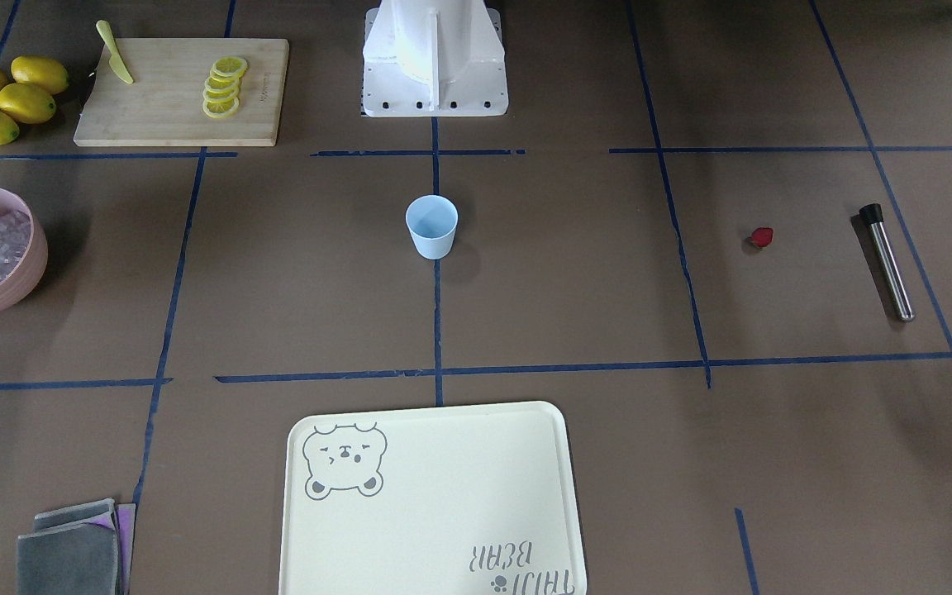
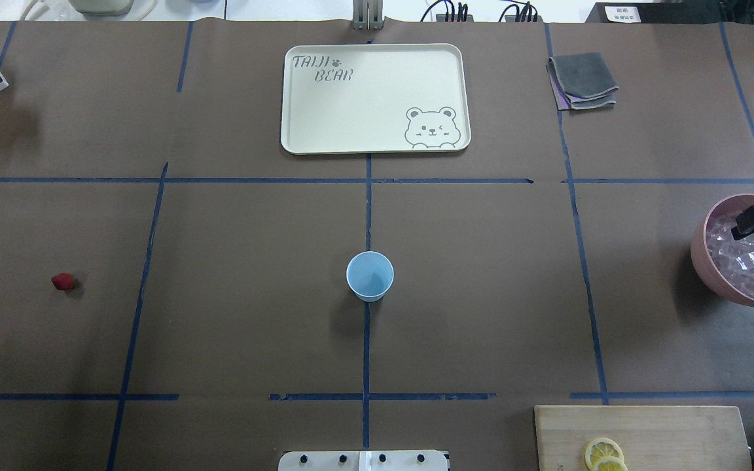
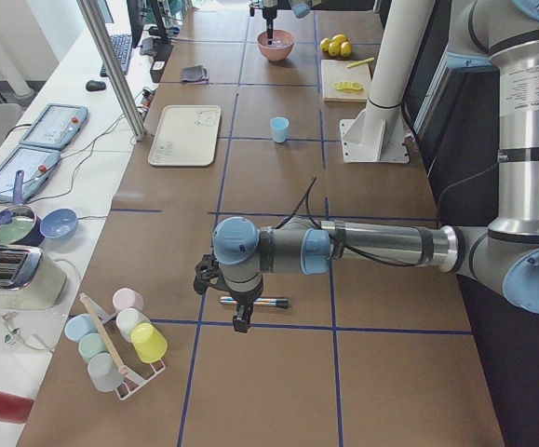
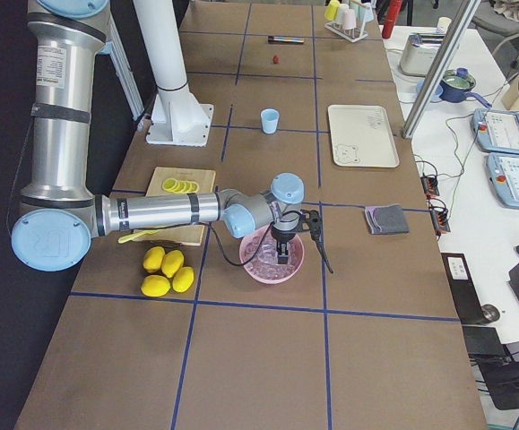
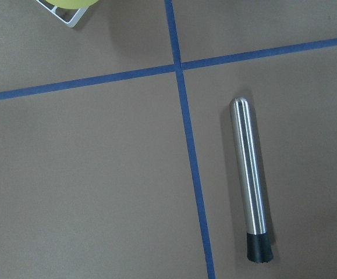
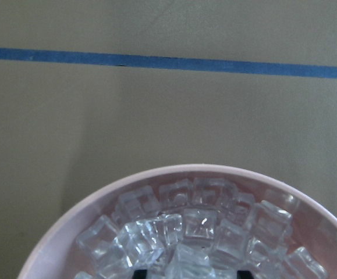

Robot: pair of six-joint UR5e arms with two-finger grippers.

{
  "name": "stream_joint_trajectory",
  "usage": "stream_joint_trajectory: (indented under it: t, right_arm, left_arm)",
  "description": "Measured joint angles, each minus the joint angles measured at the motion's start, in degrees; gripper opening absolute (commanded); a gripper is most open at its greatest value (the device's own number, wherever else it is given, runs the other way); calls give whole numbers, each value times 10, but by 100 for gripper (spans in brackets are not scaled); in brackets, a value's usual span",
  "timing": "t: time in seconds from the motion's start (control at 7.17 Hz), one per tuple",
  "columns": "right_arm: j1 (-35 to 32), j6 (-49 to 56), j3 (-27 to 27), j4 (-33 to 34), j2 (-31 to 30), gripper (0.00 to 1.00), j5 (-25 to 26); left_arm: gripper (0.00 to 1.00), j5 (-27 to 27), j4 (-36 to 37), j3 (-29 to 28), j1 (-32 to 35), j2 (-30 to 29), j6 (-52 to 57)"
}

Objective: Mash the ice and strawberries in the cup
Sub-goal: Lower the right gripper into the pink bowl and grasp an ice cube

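The cup (image 1: 432, 225) stands upright at the centre of the front-facing view, on a blue tape line (image 1: 436, 322) that runs down the frame over the brown table (image 1: 575, 273). We find the strawberry piece (image 1: 762, 238) to the right of it in that view, alone on the table and well apart from the cup. Further right lies a steel muddler (image 1: 887, 260), flat, with its black end toward the top of the frame.

The ice (image 2: 750, 265) is heaped in a pink bowl (image 2: 701, 255) at the right edge of the overhead view. The right gripper (image 2: 747, 226) is over the ice inside the bowl's rim. At the bottom edge of its wrist view we see two dark fingertips (image 6: 140, 271) parted, with cubes between them.

The left gripper (image 3: 242, 321) hangs above the muddler in the left side view, and we cannot tell how its jaws stand.

A cream tray (image 1: 435, 496) sits at the bottom centre of the front-facing view, and a cutting board (image 1: 170, 107) with lemon slices (image 1: 224, 87) at the upper left.
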State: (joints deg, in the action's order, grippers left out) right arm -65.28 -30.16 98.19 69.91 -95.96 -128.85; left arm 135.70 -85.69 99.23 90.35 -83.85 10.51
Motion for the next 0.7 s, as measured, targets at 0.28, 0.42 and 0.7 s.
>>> stream_joint_trajectory:
  t: [0.28, 0.42, 0.7]
  right_arm:
    - [-1, 1, -8, -1, 6, 15, -1]
    - [-2, 2, -7, -1, 8, 14, -2]
    - [-5, 2, 7, 0, 8, 10, -3]
  left_arm:
    - [100, 0, 0, 1, 0, 0, 0]
    - [100, 0, 0, 1, 0, 0, 0]
    - [100, 1, 0, 4, 0, 0, 0]
